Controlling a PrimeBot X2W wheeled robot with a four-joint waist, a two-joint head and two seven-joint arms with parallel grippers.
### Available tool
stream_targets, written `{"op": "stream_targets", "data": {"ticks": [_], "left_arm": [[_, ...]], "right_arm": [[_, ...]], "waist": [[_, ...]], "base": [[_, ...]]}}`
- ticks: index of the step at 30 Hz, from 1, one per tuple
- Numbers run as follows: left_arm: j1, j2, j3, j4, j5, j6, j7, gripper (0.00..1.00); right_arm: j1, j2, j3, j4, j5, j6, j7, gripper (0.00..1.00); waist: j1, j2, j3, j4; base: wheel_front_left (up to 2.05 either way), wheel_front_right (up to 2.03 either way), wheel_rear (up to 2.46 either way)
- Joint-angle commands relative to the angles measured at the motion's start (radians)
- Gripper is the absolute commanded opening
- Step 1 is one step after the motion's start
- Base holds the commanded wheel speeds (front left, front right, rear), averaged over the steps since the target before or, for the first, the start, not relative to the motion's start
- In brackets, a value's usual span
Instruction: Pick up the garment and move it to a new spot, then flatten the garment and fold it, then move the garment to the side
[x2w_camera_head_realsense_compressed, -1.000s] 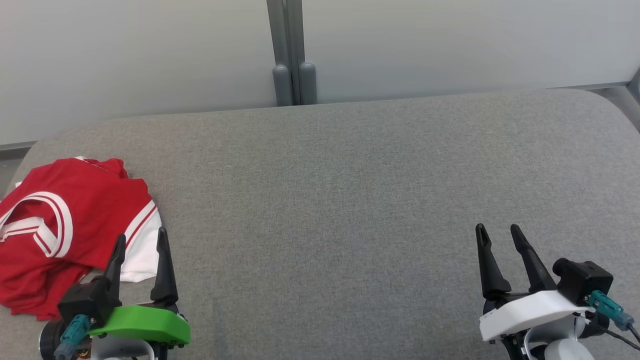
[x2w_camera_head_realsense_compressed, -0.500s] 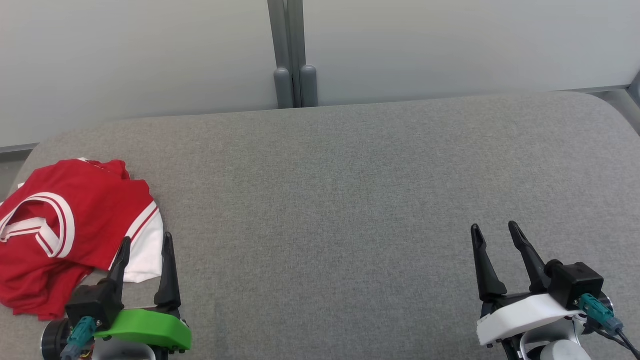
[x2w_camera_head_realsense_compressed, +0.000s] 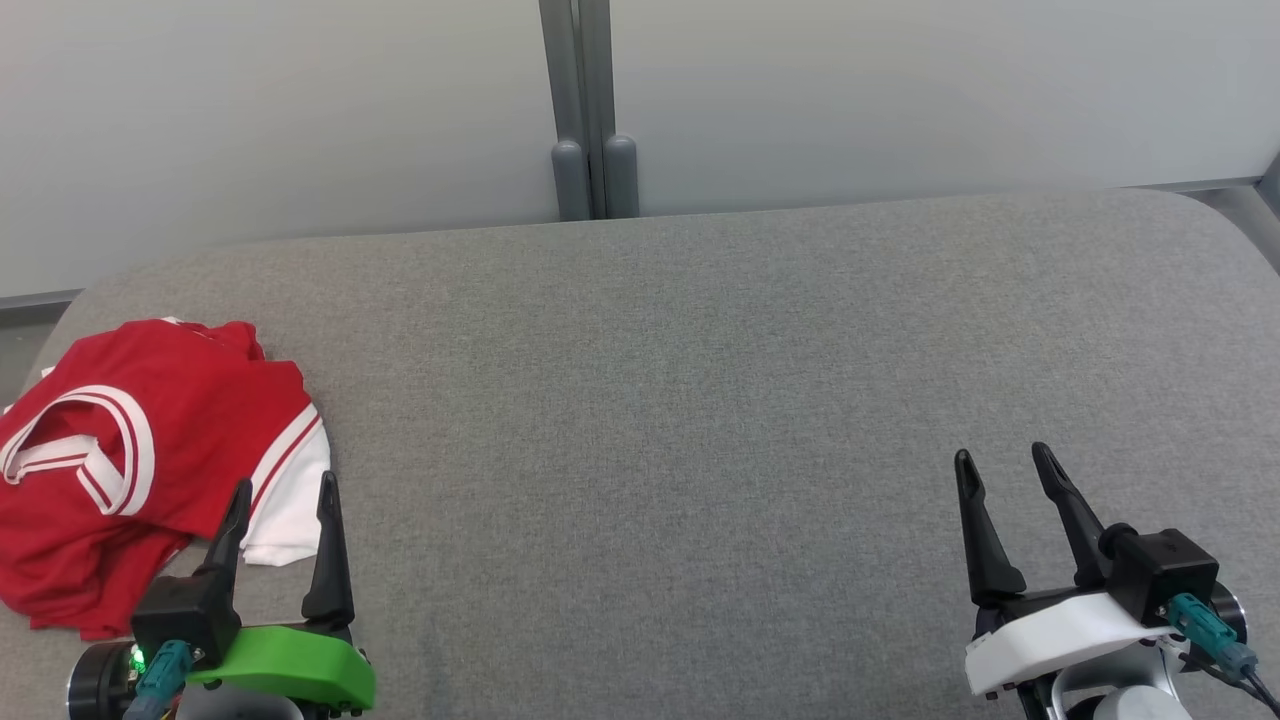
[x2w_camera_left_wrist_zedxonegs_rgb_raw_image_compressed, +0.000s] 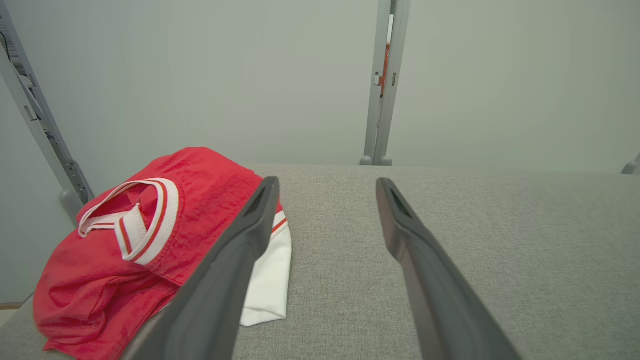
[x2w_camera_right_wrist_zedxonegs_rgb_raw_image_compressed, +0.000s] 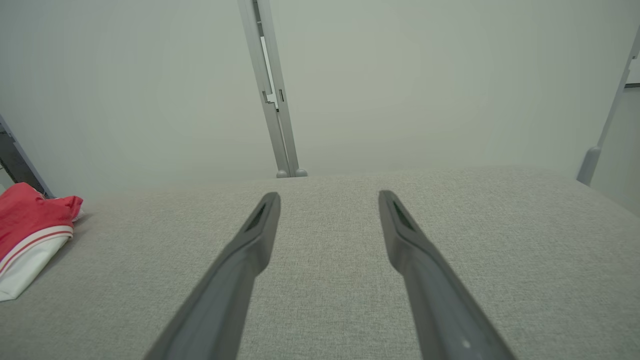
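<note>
Garment (x2w_camera_head_realsense_compressed: 150, 460) lies bunched beside the left arm (x2w_camera_head_realsense_compressed: 280, 665), right arm (x2w_camera_head_realsense_compressed: 1060, 630) well apart, both low with jaws wide.

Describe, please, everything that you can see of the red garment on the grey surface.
The garment is a red shirt of soft cloth, with a ribbed collar in white with red stripes and a white panel edged by stripes. It lies in a loose, wrinkled heap, not flat, at the left end of the grey padded surface, which bears it. The open left gripper stands at its near right edge; nothing grips it, and contact cannot be told.
</note>
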Motion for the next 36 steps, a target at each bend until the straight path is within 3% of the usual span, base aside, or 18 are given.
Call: {"op": "stream_targets", "data": {"ticks": [1, 13, 36], "left_arm": [[0.008, 0.010, 0.006, -0.009, 0.013, 0.005, 0.001, 1.00], [0.031, 0.019, 0.022, -0.051, 0.033, 0.025, 0.008, 1.00], [0.035, 0.053, -0.011, -0.063, 0.006, -0.015, -0.006, 1.00]], "right_arm": [[0.015, -0.004, -0.001, -0.010, -0.015, 0.000, 0.000, 1.00], [0.023, -0.005, -0.007, -0.019, -0.041, 0.000, -0.002, 1.00], [0.024, -0.005, -0.002, -0.009, -0.021, 0.000, -0.006, 1.00]], "waist": [[0.0000, 0.0000, 0.000, 0.000], [0.0000, 0.0000, 0.000, 0.005], [0.0000, 0.0000, 0.000, 0.016]], "base": [[0.00, 0.00, 0.00], [0.00, 0.00, 0.00], [0.00, 0.00, 0.00]]}}
